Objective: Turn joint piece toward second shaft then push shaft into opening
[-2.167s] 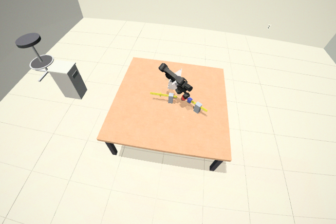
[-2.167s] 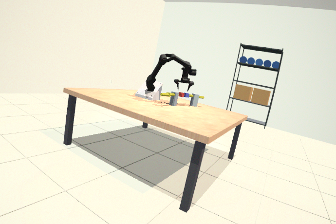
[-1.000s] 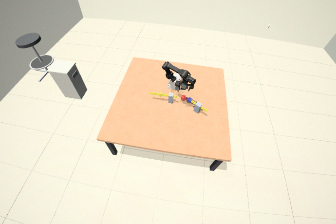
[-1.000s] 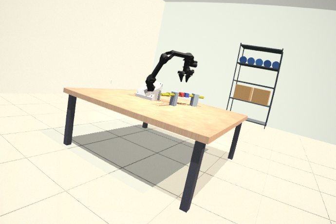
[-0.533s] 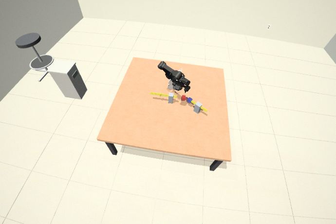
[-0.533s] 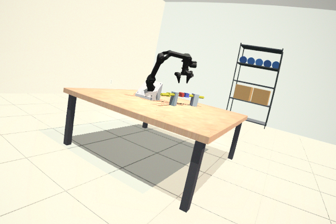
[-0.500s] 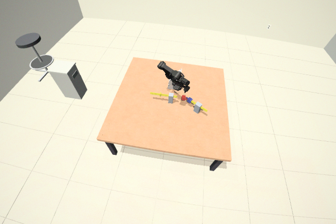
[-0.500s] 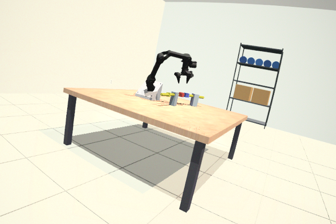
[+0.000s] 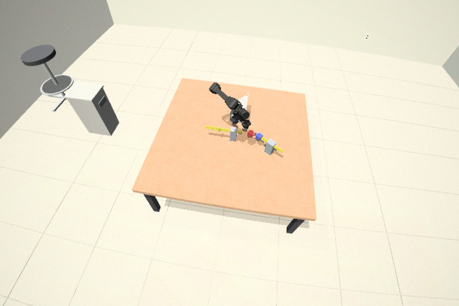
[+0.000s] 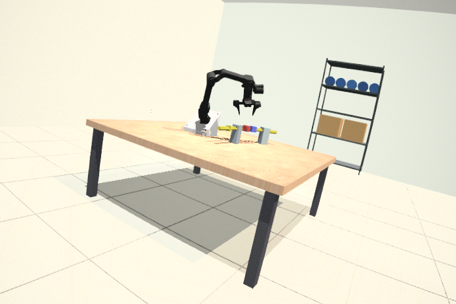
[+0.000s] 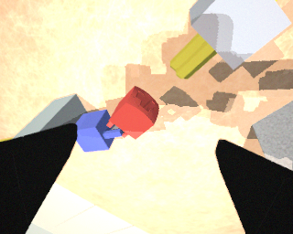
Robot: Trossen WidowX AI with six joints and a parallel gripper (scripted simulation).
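Observation:
The red square joint piece [image 9: 251,133] [image 10: 246,128] [image 11: 134,114] is hinged to a blue part [image 9: 259,136] [image 10: 254,129] [image 11: 94,131] on the end of the yellow fixed shaft [image 9: 279,149] [image 10: 273,131], held in a grey block [image 9: 269,146] [image 10: 264,135] [image 11: 54,117]. In the wrist view its opening faces roughly toward the second yellow shaft [image 9: 213,128] [image 10: 223,128] [image 11: 191,58], with a gap between. Exact alignment is hard to tell. That shaft passes through the other grey block [image 9: 233,134] [image 10: 236,133] [image 11: 246,26]. My gripper [image 10: 246,114] [image 11: 147,138] is open and empty, above the joint, touching nothing.
The arm's pale angled base [image 9: 244,100] [image 10: 191,125] stands on the wooden table [image 9: 207,176] [image 10: 176,145] behind the blocks. The second shaft has a small cross-shaped collar [image 9: 219,129] on its far part. A stool, a cabinet and a shelf rack stand away from the table.

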